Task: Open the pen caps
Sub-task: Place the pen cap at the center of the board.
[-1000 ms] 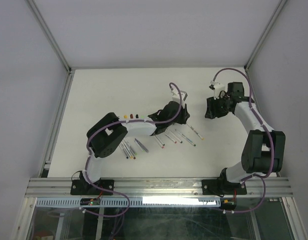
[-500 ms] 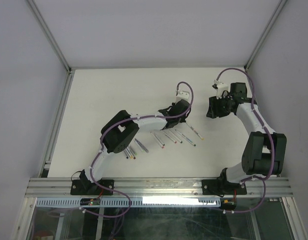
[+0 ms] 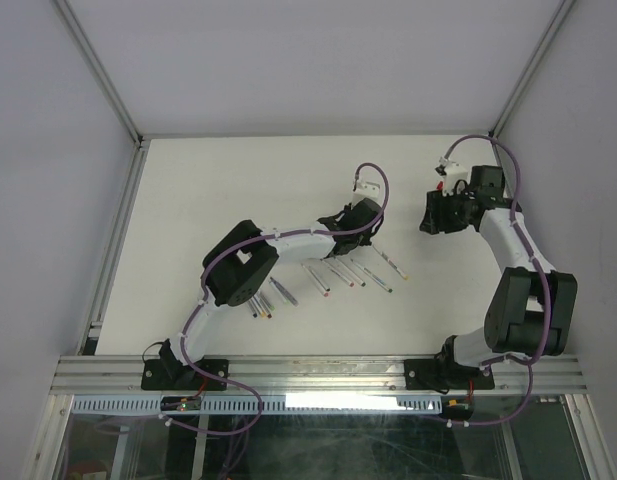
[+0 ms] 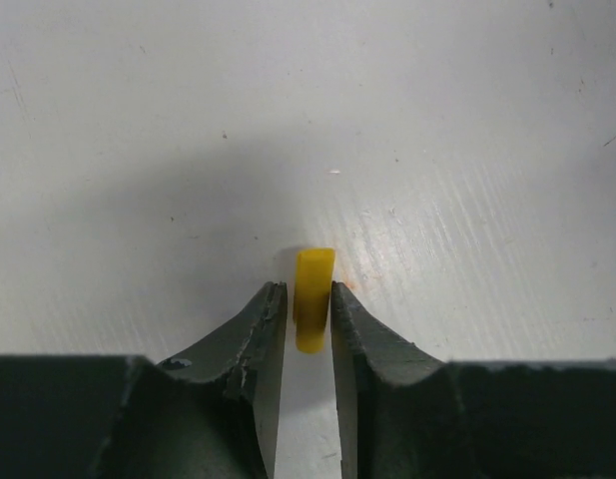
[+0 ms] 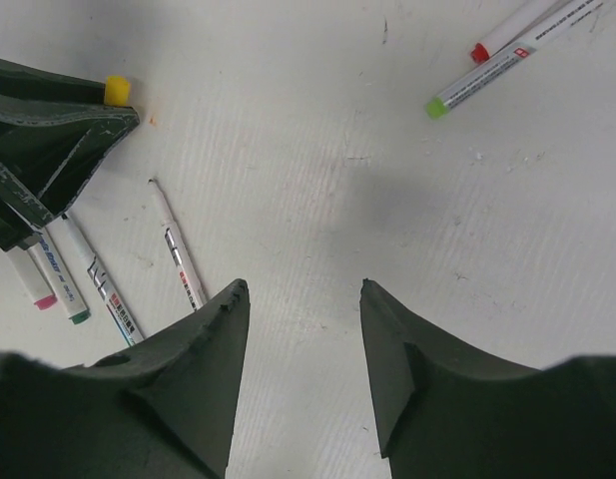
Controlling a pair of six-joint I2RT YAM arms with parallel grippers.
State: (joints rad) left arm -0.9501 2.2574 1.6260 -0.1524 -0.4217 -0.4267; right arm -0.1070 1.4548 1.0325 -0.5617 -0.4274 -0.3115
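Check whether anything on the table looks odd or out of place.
Only small things: a faint orange smudge marks the table beside the yellow cap between the left fingers. Nothing looks spilled or broken.

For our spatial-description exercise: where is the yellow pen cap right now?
In the left wrist view, the yellow pen cap sits between the fingertips of the left gripper, against the white table; the right wrist view shows it at upper left.

Illegible print on pen barrels point(image 5: 179, 249)
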